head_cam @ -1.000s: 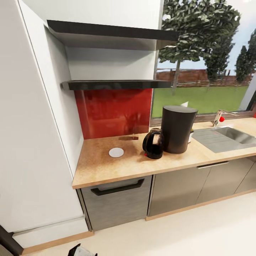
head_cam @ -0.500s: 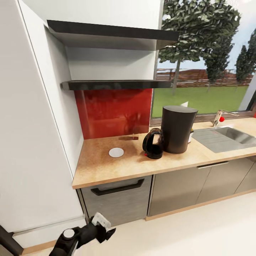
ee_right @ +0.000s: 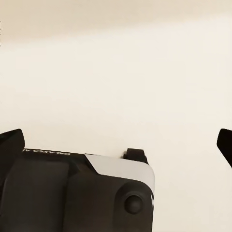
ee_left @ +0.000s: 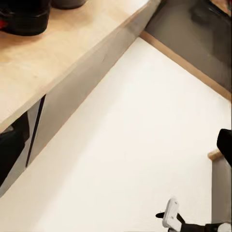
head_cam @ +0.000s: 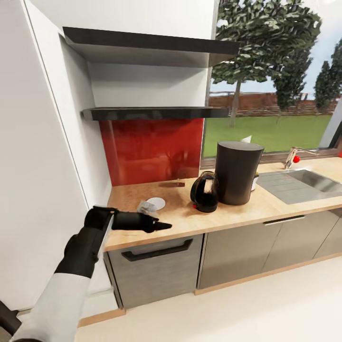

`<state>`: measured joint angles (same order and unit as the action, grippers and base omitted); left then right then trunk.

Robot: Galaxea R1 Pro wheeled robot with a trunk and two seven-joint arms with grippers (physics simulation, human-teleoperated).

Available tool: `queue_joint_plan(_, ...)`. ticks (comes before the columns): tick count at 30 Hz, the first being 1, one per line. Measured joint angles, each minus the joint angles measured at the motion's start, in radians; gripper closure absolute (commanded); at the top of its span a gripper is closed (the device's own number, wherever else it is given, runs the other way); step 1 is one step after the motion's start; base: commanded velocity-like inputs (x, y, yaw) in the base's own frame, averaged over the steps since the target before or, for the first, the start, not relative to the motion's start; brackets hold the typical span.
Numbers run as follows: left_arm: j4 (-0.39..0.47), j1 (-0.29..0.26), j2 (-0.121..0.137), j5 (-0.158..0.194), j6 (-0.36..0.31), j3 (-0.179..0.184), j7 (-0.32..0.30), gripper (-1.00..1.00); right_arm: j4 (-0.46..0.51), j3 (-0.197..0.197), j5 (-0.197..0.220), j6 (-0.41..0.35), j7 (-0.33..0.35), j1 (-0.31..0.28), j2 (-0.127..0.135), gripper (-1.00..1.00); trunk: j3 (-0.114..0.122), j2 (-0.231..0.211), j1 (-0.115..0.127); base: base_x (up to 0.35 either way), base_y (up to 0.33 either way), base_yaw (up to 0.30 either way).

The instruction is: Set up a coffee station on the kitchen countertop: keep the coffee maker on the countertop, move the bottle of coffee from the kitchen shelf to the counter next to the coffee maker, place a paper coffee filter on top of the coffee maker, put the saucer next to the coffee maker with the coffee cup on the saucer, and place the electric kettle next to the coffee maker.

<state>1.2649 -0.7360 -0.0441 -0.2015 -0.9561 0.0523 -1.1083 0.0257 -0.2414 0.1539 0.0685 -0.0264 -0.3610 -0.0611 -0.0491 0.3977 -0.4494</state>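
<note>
The left arm has come up fast: a second ago only its tip showed at the bottom of the head view, and now the left hand reaches out level over the near left edge of the surface, pointing right. Its dark fingers seem to taper to one point, but its wrist view shows them far apart, so it is open, and nothing is visibly held.

Just beyond the hand lies the saucer, flat on the wood, now partly hidden at its left edge by a small grey part of the hand.

Right of the saucer the electric kettle stands touching or just beside the coffee maker, with a white tip of the paper coffee filter peeking over the maker's far rim. A small object is tucked behind the maker on its right side. The kitchen shelf looks bare from here.

The right hand hangs low over pale floor; its two dark fingertips sit far apart at the edges of its wrist view, so it is released and empty.

The left arm's rise suggests the saucer is the next thing to be handled, to bring it closer to the coffee maker.
</note>
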Motion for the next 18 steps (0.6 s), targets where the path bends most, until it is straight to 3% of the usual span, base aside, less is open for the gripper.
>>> queue_joint_plan(6, -0.063, -0.178, 0.006, 0.028, -0.049, -0.004, -0.004, -1.0, 0.0, -0.001, 0.001, 0.0, 0.0, 0.0, -0.002, -1.0, 0.0, 0.0, 0.0, 0.0, 0.0, 0.0)
queue_joint_plan(13, -0.269, -0.382, 0.027, 0.02, -0.053, -0.061, 0.01, -1.0, 0.0, 0.0, 0.002, 0.0, 0.001, 0.0, -0.003, -1.0, 0.0, 0.0, 0.0, 0.0, 0.0, 0.0)
queue_joint_plan(18, -0.443, -0.512, 0.041, 0.019, -0.053, -0.072, 0.103, -1.0, 0.001, 0.0, 0.002, 0.0, 0.001, 0.0, -0.002, -1.0, 0.0, 0.0, 0.0, 0.0, 0.0, 0.0)
